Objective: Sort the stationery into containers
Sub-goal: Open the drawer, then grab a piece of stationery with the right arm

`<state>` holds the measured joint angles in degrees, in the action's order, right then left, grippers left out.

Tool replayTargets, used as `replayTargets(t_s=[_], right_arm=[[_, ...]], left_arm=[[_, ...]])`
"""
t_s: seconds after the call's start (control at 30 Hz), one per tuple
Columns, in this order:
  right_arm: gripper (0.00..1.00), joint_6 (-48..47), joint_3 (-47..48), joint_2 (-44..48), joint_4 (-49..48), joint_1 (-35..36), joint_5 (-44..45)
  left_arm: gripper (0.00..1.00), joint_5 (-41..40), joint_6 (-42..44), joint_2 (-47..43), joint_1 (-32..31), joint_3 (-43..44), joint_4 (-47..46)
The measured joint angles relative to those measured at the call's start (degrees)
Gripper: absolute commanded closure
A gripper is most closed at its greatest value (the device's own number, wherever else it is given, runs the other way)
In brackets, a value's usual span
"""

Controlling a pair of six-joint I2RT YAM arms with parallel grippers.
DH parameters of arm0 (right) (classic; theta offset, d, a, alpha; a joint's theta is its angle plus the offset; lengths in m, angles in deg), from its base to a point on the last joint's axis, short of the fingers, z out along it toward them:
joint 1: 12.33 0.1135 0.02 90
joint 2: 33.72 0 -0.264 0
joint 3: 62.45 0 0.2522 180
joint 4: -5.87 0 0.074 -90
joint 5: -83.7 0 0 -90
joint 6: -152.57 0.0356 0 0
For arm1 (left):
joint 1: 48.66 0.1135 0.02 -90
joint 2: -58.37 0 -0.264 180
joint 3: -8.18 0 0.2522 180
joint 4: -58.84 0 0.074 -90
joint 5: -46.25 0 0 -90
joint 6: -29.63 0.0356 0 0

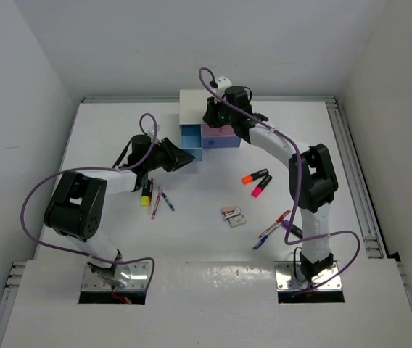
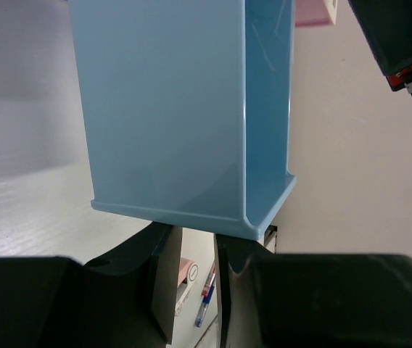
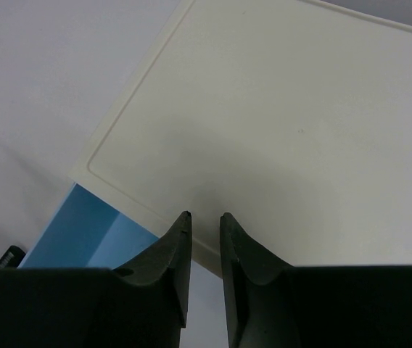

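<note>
The white cabinet stands at the back of the table. Its light-blue drawer is pulled out, and the pink drawer sits beside it. My left gripper is at the light-blue drawer's front. Its fingers stand a narrow gap apart, tips hidden under the front lip, the knob not showing. My right gripper rests on the cabinet top, jaws nearly together, holding nothing. Orange, pink, yellow and purple highlighters lie on the table. The periwinkle drawer is below the pink one.
Two whitish erasers lie mid-table. Red and blue pens lie at the right and at the left. An eraser and a pen show between my left fingers. The right arm is close beside the drawer.
</note>
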<state>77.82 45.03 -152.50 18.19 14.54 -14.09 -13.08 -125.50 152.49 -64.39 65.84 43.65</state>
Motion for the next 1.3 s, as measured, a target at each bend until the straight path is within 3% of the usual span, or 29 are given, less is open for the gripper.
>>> replayTargets(t_s=[0.07,0.17,0.3,0.37,0.4,0.47,0.67,0.73,0.9,1.13,1.3], right_arm=[[0.77,0.0,0.0,0.0,0.0,0.0,0.2],[0.76,0.0,0.0,0.0,0.0,0.0,0.4],[0.76,0.0,0.0,0.0,-0.1,0.0,0.8],[0.75,0.0,0.0,0.0,-0.1,0.0,1.0],[0.75,0.0,0.0,0.0,-0.1,0.0,1.2],[0.75,0.0,0.0,0.0,-0.1,0.0,1.2],[0.75,-0.3,0.0,0.2,0.2,0.0,1.4],[0.70,-0.6,0.0,0.6,0.9,0.0,1.4],[0.38,-2.3,0.0,4.4,5.1,-0.1,1.2],[0.18,-8.2,-1.7,21.0,16.6,-2.2,-2.7],[0.18,-14.2,-11.9,35.9,27.3,-2.1,-4.4]], left_arm=[[0.82,0.0,0.2,-0.1,0.0,-0.3,0.0],[0.86,0.0,0.3,-0.1,-0.1,-0.3,0.2],[0.82,0.1,1.0,-0.3,-0.1,-0.4,1.3],[0.51,0.3,1.6,-0.7,-0.3,-0.9,2.3],[0.16,0.7,2.0,-0.8,-0.5,-1.1,2.8],[0.00,1.6,2.6,-0.9,-1.0,-1.3,3.9],[0.00,3.1,6.4,-1.3,-1.4,-1.1,8.1],[0.00,3.5,8.5,-2.3,-1.3,-0.4,10.3],[0.00,4.6,15.6,-8.9,1.1,3.5,17.8],[0.00,6.3,31.5,-17.7,12.5,15.0,35.5],[0.00,3.7,43.2,-18.3,21.0,22.3,49.3]])
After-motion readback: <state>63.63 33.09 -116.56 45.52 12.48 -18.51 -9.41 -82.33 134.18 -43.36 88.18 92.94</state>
